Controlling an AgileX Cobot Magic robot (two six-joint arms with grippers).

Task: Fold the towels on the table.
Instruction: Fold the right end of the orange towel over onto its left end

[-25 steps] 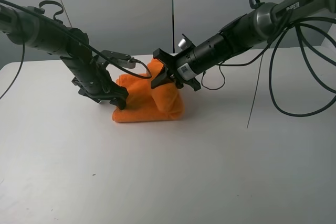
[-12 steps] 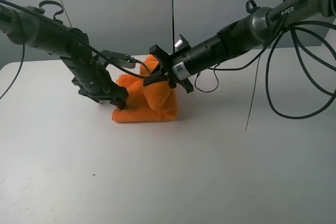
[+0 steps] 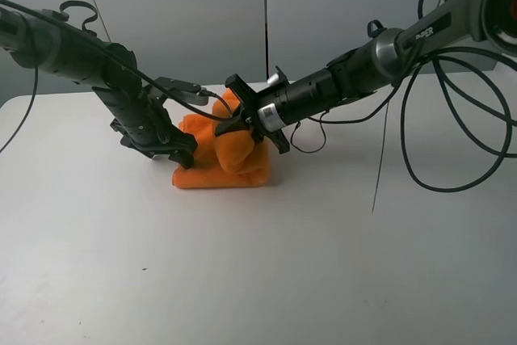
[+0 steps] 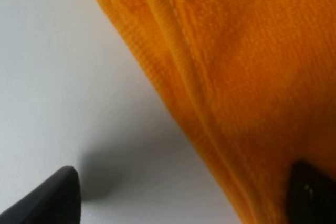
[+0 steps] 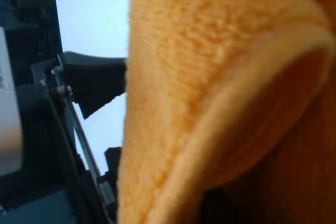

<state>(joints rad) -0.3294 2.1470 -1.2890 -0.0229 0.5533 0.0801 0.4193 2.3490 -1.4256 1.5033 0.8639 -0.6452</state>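
The orange towel point(image 3: 229, 159) lies bunched at the back middle of the white table point(image 3: 323, 264). My right gripper point(image 3: 240, 124) is shut on a raised flap of the towel and holds it over the pile. In the right wrist view the terry cloth point(image 5: 220, 77) fills most of the picture and a black finger shows at the left. My left gripper point(image 3: 176, 151) is down at the towel's left edge. In the left wrist view its fingertips point(image 4: 55, 198) stand wide apart, one over bare table and the other over the towel point(image 4: 236, 66). The white label on my right gripper is in sight.
Black cables point(image 3: 380, 163) hang from the right arm down to the table right of the towel. The left arm's dark links point(image 5: 89, 85) sit close beside the raised flap. A grey wall point(image 3: 202, 6) stands behind the table's back edge.
My right gripper has moved left and a little lower with the towel's flap, rolling it over the pile toward the left gripper. The left arm has not moved.
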